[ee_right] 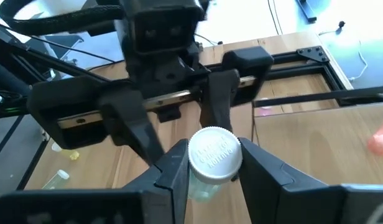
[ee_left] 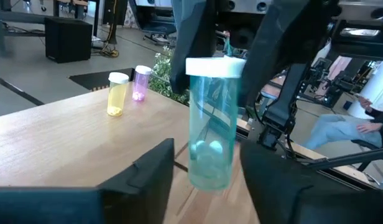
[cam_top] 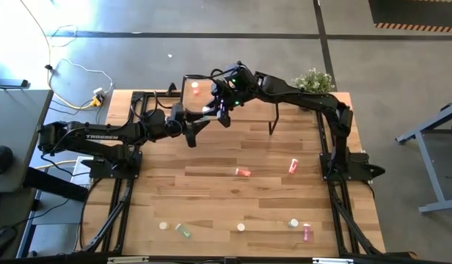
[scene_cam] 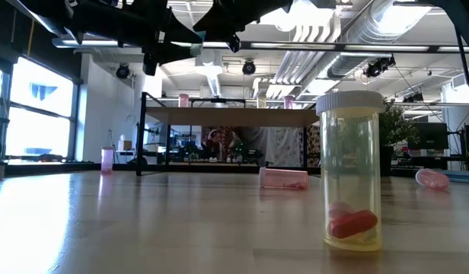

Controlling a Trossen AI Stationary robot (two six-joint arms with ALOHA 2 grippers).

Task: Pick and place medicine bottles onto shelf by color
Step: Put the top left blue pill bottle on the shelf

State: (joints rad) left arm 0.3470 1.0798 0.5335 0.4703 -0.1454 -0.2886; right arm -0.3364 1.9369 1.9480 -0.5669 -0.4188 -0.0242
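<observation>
right gripper: pinching green bottle at its white cap, above the shelf's front edge
left gripper: spread, fingers either side of bottle's base, not gripping
shelf top: yellow bottle and pink bottle upright, side by side
table: more bottles scattered

- We see bright daylight on the tabletop from above, with short soft shadows.
- At table height, ceiling lamps and a window glare, leaving the arms as dark silhouettes.
- The near bottle is sharp; the room behind is soft.
- In both wrist views our own dark fingers blur.
</observation>
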